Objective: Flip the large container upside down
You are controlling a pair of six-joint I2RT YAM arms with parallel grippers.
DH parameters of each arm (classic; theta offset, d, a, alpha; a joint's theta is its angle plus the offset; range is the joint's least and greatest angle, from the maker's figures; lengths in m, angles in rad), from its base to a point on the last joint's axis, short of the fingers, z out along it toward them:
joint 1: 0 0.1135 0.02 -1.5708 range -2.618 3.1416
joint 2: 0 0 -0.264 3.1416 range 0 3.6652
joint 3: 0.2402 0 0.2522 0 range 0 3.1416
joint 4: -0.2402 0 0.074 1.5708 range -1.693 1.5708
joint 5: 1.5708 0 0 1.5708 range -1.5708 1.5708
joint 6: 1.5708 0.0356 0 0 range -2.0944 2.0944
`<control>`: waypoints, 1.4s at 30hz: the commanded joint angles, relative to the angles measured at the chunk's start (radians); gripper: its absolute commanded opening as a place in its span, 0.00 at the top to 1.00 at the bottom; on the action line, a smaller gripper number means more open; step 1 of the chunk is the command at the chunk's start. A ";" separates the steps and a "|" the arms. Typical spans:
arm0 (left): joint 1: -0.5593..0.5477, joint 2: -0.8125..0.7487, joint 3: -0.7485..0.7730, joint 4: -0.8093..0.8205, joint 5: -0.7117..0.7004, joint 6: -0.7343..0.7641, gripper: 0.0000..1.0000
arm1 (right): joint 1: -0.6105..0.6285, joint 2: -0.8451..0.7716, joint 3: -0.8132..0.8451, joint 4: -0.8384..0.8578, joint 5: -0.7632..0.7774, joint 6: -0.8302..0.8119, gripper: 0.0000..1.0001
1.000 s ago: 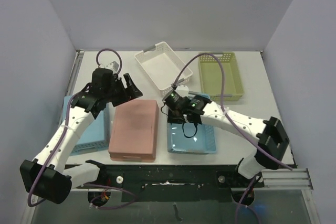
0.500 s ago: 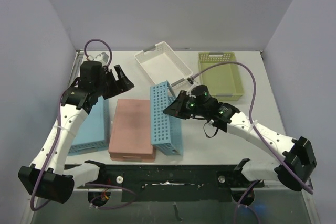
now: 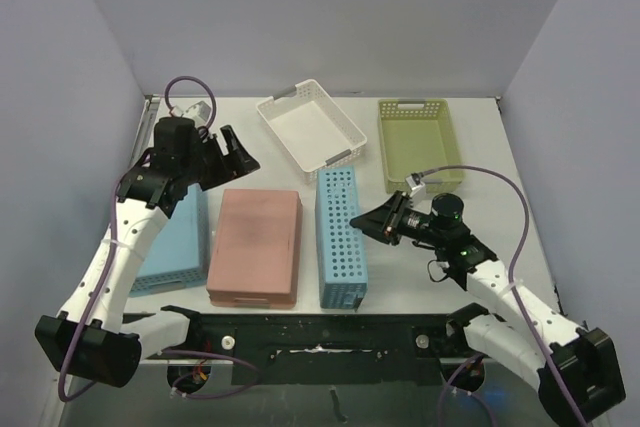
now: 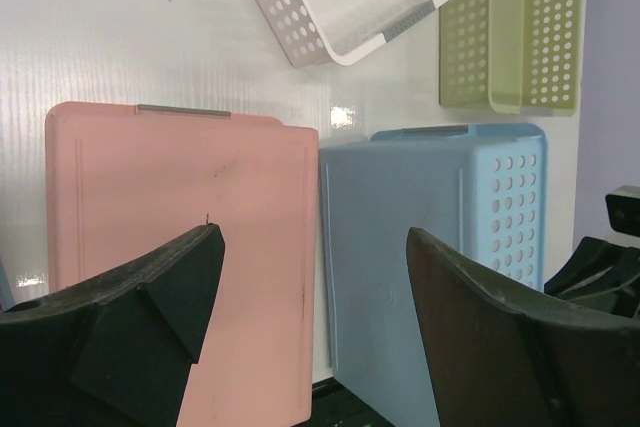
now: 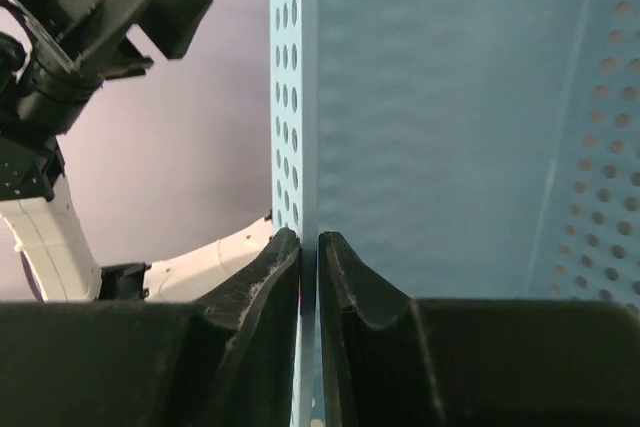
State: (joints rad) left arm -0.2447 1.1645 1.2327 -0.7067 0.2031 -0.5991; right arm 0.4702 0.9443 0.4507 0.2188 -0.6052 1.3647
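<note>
Step in hand: mid-flip of the blue perforated basket (image 3: 342,237), taken here as the large container. It stands on one long side wall on the counter (image 3: 485,147), just beside the pink container (image 3: 255,245), which lies bottom-up. Perforated long wall faces the ceiling. Smooth floor seems to face the pink container, the opening toward the right arm; not certain from these views. Right claw (image 3: 368,220) pressed together on the thin edge of the basket's upper wall, one finger each side; wrist view confirms the pinch. Left claw (image 3: 238,152) spread wide, holding nothing, hovering over the far edge of the pink container and apart from the basket. Judgement: about half the turn is done. Next move calls for carrying the pinched wall over and down until the open face meets the counter, then releasing. Risk: thin-edge grip may slip, or the basket may knock the pink container as it tips
</note>
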 commanded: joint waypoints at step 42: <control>-0.180 0.726 0.521 0.069 -0.538 0.012 0.25 | -0.261 -0.096 0.307 -1.040 0.522 -0.580 0.10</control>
State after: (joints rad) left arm -0.4065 1.8126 1.6394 -0.6849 -0.2462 -0.5732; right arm 0.2031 0.8501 0.7326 -0.7998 -0.1139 0.7837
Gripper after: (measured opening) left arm 0.754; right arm 0.899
